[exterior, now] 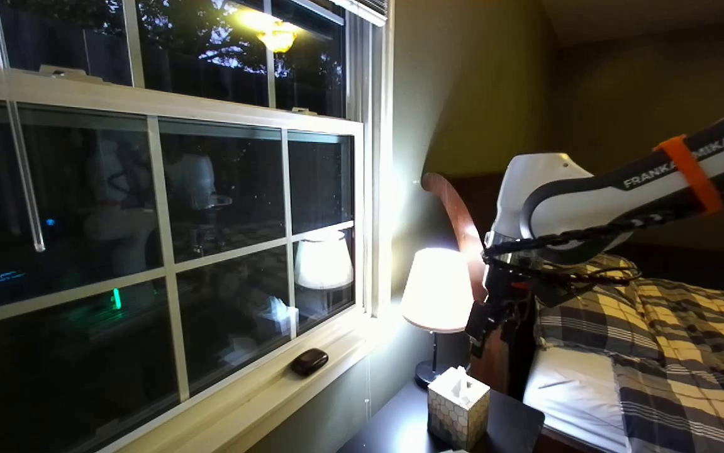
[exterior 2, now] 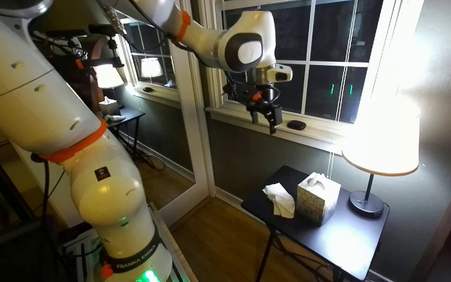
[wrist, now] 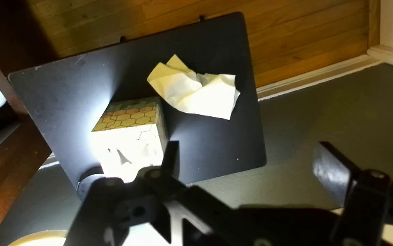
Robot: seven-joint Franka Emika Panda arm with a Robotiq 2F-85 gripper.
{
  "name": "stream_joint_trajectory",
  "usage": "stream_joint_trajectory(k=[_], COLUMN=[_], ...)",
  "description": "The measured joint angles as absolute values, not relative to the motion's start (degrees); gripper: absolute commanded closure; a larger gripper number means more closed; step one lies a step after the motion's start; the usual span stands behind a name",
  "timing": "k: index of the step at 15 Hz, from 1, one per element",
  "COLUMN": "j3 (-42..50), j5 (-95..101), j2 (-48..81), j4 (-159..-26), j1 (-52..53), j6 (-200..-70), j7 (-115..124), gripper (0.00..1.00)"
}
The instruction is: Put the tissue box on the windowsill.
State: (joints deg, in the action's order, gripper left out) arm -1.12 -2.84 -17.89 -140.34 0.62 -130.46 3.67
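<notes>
Although the windowsill (exterior: 255, 402) is to be reached in the end, the step in hand is judged to be the pick-up from the desk (exterior 2: 350, 235), not yet made. The lamp (exterior 2: 382, 137) should be skirted, lest its shade be knocked. The tool (wrist: 252, 162) is held high, its jaws spread wide with nothing gripped between them; it should be moved sideways, squared and lowered straight down. The tissue box (exterior 2: 318, 197), which is set upright on the desk between the lamp and a loose tissue (exterior 2: 281, 200), should be straddled across two opposite walls and squeezed lightly, since its card is likely to be dented otherwise. Its top sheet (exterior 2: 317, 182) should not be pinched.

With reflections (exterior: 324, 261) left uncounted, one window (exterior: 160, 207), one windowsill, one desk, one lamp, one tool, one tissue box, one loose tissue and one small dark object (exterior: 309, 362), set on the windowsill, are seen.
</notes>
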Motion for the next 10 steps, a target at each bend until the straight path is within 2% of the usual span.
stream_joint_trajectory(k=[5,10], j3=[2.35,4.52], j5=[-3.1,-3.82], j2=[-5.83,4.73], j4=[-136.53,-130.42], j1=[-0.92,-3.47], j6=[-138.82,-140.42], j7=[-0.42,-3.13], gripper=[0.0,0.0])
